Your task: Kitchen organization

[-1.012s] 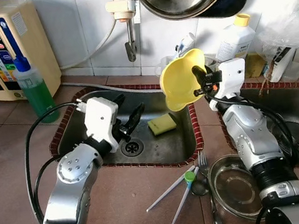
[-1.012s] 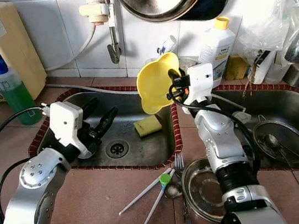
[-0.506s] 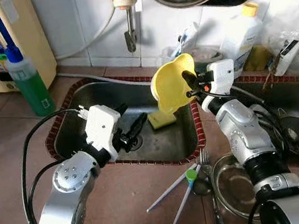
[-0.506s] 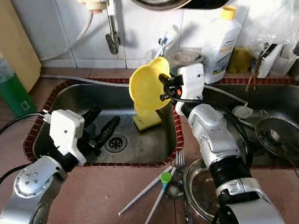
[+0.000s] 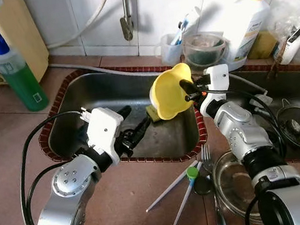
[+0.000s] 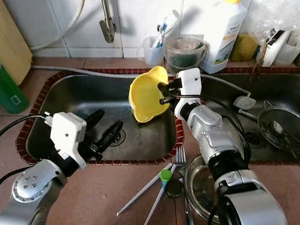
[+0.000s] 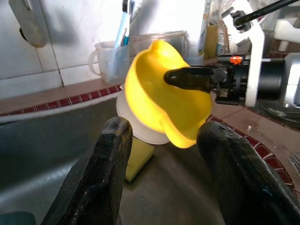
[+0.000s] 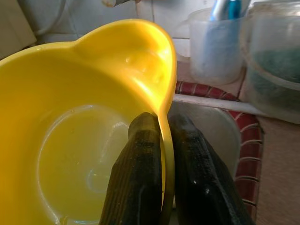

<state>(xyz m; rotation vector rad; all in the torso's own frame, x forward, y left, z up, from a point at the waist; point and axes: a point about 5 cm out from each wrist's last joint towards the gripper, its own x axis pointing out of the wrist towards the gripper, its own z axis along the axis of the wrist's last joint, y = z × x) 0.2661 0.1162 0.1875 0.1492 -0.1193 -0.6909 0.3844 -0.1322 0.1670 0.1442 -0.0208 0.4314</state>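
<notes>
Overhead, one yellow bowl (image 5: 168, 93), pincer-held.

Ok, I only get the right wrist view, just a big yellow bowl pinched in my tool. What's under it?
Observer: The yellow bowl hangs over the left sink basin, above a yellow sponge.
Operator: Where's my other tool?
Observer: The left tool is open, above that basin, pointing at the bowl.
Operator: Anything on the counter?
Observer: A fork lies beside a metal bowl in front of the sinks.
</notes>
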